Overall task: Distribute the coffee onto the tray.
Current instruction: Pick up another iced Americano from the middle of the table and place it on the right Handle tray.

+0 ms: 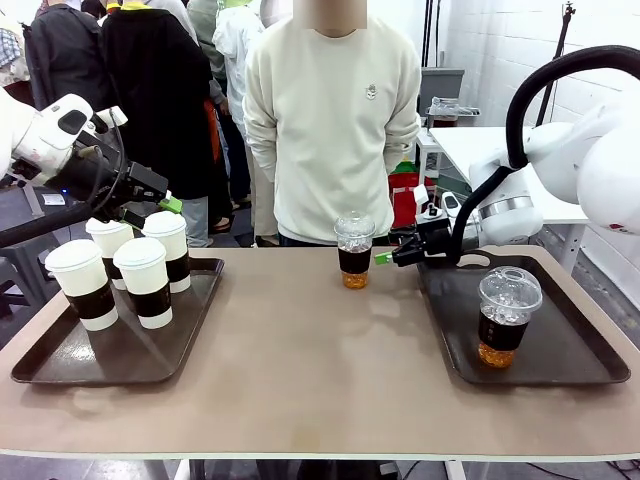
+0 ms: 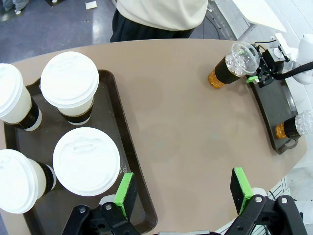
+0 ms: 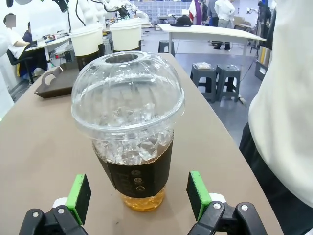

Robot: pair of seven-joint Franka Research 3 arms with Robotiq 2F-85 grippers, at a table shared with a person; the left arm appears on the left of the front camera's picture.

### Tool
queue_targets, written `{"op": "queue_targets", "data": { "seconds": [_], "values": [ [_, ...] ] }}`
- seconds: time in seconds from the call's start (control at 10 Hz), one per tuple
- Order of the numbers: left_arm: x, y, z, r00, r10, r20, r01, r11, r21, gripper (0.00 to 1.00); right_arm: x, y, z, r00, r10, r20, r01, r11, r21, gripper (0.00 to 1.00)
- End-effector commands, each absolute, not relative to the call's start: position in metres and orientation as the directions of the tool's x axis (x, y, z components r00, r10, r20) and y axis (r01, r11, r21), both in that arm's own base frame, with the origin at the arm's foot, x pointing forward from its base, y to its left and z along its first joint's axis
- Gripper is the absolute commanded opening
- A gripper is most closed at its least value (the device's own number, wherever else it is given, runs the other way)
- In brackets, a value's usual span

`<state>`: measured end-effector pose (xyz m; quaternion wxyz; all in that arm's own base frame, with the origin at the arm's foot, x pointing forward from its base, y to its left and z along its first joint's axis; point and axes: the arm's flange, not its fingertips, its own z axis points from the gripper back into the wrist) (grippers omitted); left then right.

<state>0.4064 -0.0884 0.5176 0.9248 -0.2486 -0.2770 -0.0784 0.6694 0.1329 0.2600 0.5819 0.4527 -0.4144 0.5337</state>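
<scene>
Four lidded paper cups (image 1: 125, 268) stood close together on the left tray (image 1: 60, 370), their lower parts partly hiding one another in the front view. In the left wrist view two of them were cut off by the picture's left edge. The left hand (image 2: 183, 190) hung released above that tray's far end, jaws wide apart and grasping nothing; in the front view its fingertips were hard to make out against the dark clothing behind.

One iced cup (image 1: 354, 251) stood on the bare tabletop (image 1: 300, 360) near the far edge, just left of the right tray (image 1: 570, 360). The right hand (image 1: 388, 256) lay level beside it, jaws spread. In the right wrist view the green pads (image 3: 79, 195) stood on either side of the cup's base, apart from it, so the hand was released and not grasping. From the front, whether a finger touched the cup could not be told.

The second iced cup (image 1: 507, 315) stood upright on the right tray. The right arm's cable and wrist hid the tray's far left corner.

A person (image 1: 333, 130) stood at the far side, hands hidden behind the body.
</scene>
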Motion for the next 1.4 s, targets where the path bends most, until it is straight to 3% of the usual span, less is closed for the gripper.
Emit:
{"op": "queue_targets", "data": {
  "seconds": [0.0,1.3],
  "values": [
    [0.407,-0.087,0.517,0.837,-0.003,0.547,0.286,0.855,-0.433,1.00,0.681,0.138,0.259,0.083,0.232,0.969,-0.996,0.045,0.075,1.00],
    [0.407,-0.087,0.517,0.837,-0.003,0.547,0.286,0.855,-0.433,1.00,0.694,0.183,0.247,0.130,0.189,0.973,-0.988,-0.063,0.144,1.00]
  ]
}}
